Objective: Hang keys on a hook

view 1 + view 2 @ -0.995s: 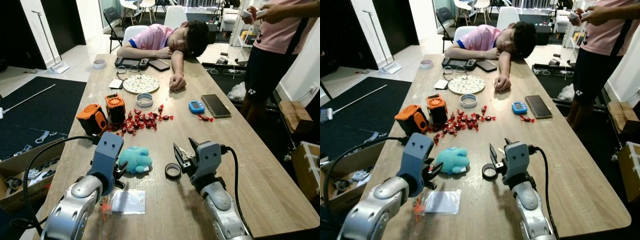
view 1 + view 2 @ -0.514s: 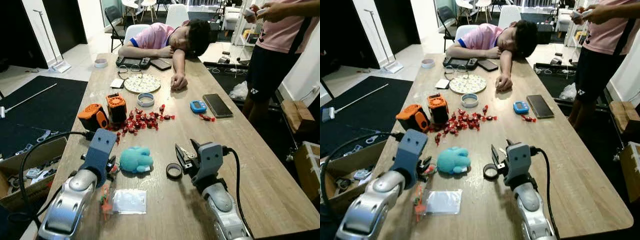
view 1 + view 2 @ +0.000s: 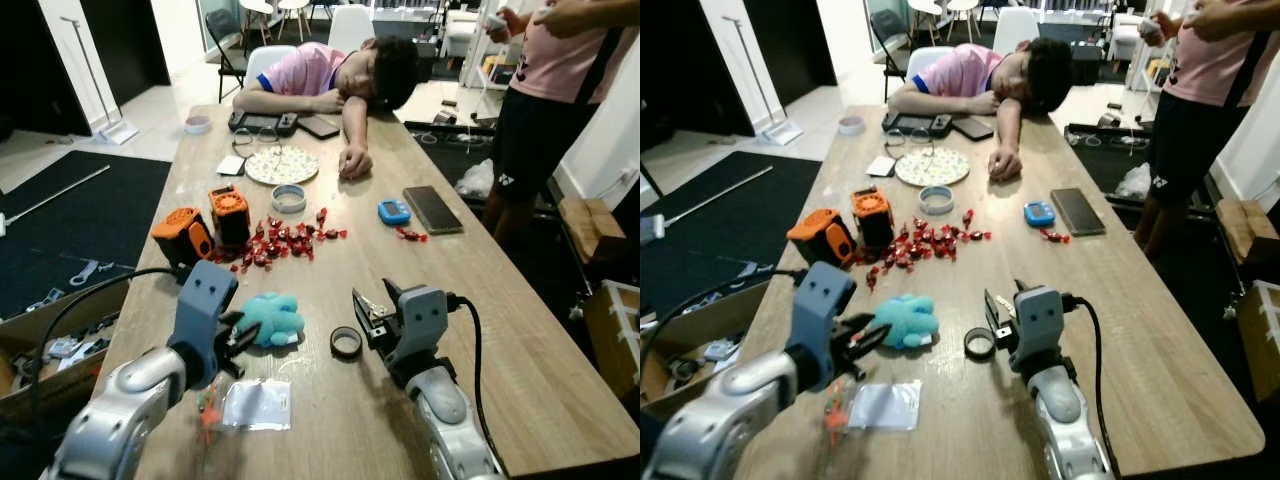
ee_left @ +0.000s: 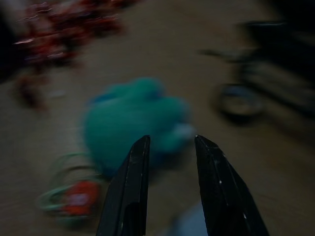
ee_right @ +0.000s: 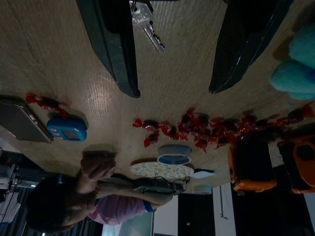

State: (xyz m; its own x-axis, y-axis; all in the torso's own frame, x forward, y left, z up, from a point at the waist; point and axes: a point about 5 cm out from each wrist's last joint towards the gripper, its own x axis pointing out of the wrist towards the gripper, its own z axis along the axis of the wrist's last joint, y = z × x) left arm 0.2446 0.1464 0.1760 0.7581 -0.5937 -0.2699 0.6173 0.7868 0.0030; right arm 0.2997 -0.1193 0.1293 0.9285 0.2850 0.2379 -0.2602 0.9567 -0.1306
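Keys [image 5: 146,23] are the thing to find first. In the left eye view, the right pincer [image 3: 366,312] hangs low over the bench [image 3: 520,340] with something pale and metallic at its fingers, most likely those keys, and a dark ring [image 3: 346,342] lies on the wood just off its inner side. The left pincer [image 3: 243,339] hovers with its tips beside a teal plush toy [image 3: 271,318], a clear bag [image 3: 256,404] lying below it. Farther out from both pincers sit scattered red sweets [image 3: 285,240] and a person [image 3: 335,75] slumped at the far end.

The left wrist view is blurred: two fingers stand slightly parted and empty, the plush straight ahead.

The right wrist view shows a silver key lying on the bench, its blade slanting into the wide gap between the jaws. It is not gripped. No hook can be made out, so the right arm, nearer the keys, would likely have to carry them elsewhere.
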